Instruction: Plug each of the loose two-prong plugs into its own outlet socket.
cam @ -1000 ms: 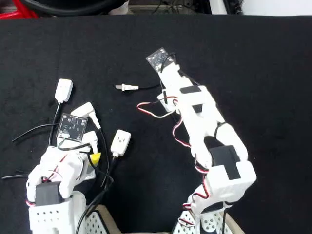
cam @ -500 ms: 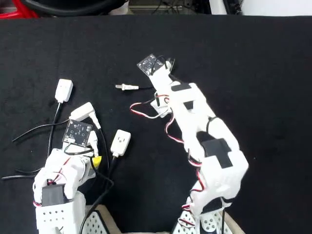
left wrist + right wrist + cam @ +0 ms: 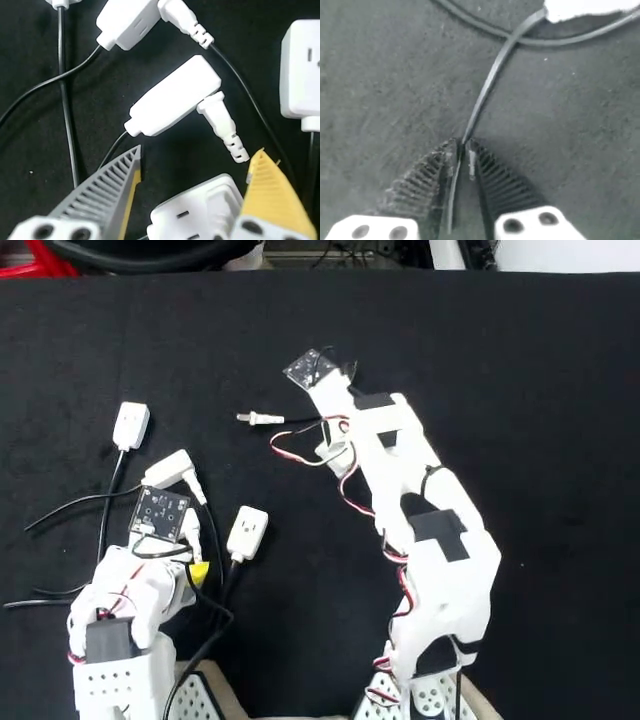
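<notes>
1. Loose plug (image 3: 260, 419): lies flat mid-table, prongs toward the left arm's side, well apart from every socket.
2. Cable (image 3: 489, 85): thin and black, it runs from that plug past the right gripper (image 3: 463, 146), whose fingertips are closing on a second black lead. Farther along it crosses that second lead.
3. Left gripper (image 3: 197, 155): spread wide and low over the table. It has one grey finger (image 3: 107, 192) and one yellow, and a near socket (image 3: 192, 220) lies between them.
4. Middle socket (image 3: 175, 97): just beyond the left gripper, with a white plug joined at its end. Upper socket (image 3: 127, 20): past that one, likewise joined to a plug.
5. Side socket (image 3: 247, 532): lies alone, face up, beside the left arm. Far socket (image 3: 131, 425): lies alone, farther out.
6. Surface: black cloth (image 3: 540, 390) covers the whole table. Black leads loop across it around the left arm.
7. Room: a red object (image 3: 30, 260) and dark cords sit behind the far edge.
</notes>
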Tool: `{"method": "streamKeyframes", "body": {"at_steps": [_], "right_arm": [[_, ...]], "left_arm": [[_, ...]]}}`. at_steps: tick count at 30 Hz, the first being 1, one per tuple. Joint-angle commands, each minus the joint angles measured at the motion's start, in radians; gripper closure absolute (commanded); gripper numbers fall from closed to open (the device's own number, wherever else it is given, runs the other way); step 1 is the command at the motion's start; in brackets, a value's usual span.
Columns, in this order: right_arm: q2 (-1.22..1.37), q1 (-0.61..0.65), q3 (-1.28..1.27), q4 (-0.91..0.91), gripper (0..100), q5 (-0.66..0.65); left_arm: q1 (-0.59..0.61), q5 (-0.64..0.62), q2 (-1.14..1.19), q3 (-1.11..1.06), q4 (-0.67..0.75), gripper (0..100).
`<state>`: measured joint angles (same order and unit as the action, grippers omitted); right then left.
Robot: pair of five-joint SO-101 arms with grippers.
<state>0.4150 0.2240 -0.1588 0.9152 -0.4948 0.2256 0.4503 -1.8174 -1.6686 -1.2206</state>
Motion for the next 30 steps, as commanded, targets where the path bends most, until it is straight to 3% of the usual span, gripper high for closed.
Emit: {"method": "streamKeyframes", "body": {"at_steps": [1,8,15,19,23,27,30], "right_arm": [[-0.013,-0.020,0.053,0.094,98.7,-0.046],[-0.234,-0.017,-0.031,0.281,98.7,-0.210],[-0.598,-0.015,-0.271,0.465,98.8,-0.611],[-0.737,-0.160,-0.372,0.580,98.8,-0.950],[-0.799,-0.341,-0.443,0.600,98.6,-1.169],[-0.802,-0.473,-0.453,0.523,88.8,-1.221],[-0.802,-0.497,-0.453,0.370,80.9,-1.068]], "left_arm": [[0.005,0.009,-0.005,0.002,-0.003,67],[0.004,0.021,-0.005,0.001,-0.002,67],[0.004,0.063,-0.005,-0.002,-0.002,67],[0.004,0.063,-0.005,-0.002,-0.002,67],[0.004,0.063,-0.005,-0.002,-0.002,67],[0.002,0.063,-0.005,-0.002,-0.002,67],[0.002,0.063,-0.005,-0.002,-0.002,67]]}}
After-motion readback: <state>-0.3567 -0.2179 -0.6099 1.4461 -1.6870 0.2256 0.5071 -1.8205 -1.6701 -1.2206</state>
